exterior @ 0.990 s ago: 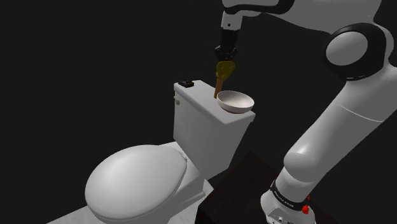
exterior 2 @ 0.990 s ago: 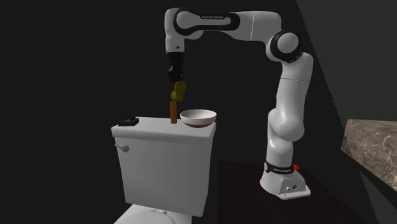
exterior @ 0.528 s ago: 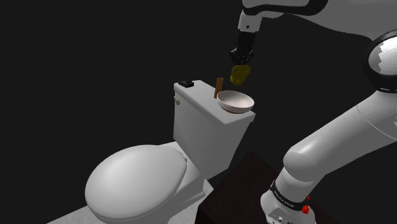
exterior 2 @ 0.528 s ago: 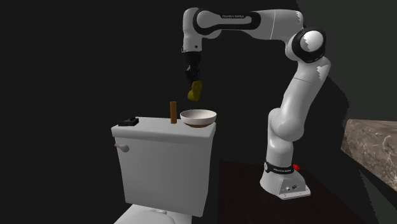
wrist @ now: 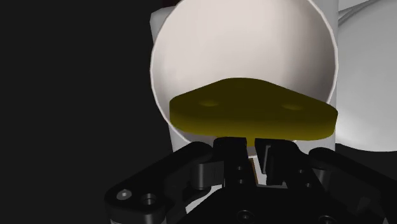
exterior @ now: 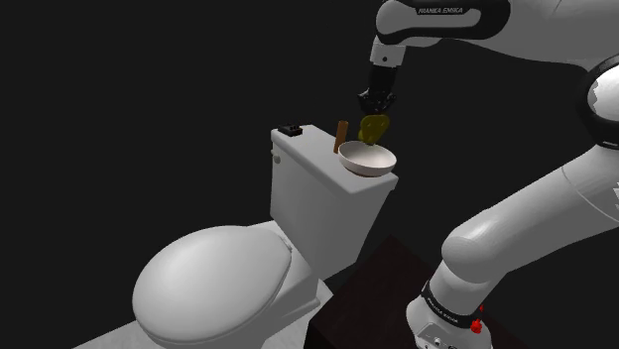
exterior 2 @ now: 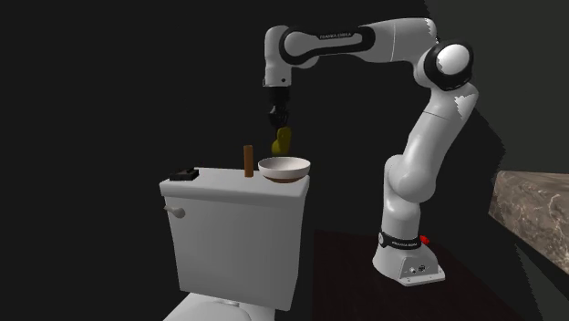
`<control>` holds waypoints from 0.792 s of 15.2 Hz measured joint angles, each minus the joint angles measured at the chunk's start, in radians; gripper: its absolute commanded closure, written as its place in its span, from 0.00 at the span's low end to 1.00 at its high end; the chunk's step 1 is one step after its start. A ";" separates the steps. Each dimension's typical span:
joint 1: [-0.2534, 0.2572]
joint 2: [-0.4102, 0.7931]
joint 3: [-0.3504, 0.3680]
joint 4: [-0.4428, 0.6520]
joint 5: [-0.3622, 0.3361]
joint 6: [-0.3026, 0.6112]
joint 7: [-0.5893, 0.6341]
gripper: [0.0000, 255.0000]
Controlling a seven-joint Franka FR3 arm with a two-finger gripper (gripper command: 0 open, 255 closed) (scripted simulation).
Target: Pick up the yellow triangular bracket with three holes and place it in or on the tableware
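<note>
We are clamping the end effector (wrist: pixel 254 147) on one edge of the yellow triangular bracket (wrist: pixel 254 116), so the flat plate is hanging just below the fingertips with two of its holes showing. Directly beneath the end effector, the white bowl (wrist: pixel 242 44) is sitting on the toilet tank (exterior: pixel 317 188), and the bracket is hovering just above its rim. A brown upright stick (exterior: pixel 341 136) is standing beside the bowl, and a small black object (exterior: pixel 290 129) is lying farther off.

gripper (exterior: pixel 374 111) carried the yellow bracket (exterior: pixel 373 129) over — now lower, just above the bowl (exterior: pixel 381 170).
</note>
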 measured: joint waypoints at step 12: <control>0.000 -0.014 -0.001 -0.128 -0.001 0.114 0.004 1.00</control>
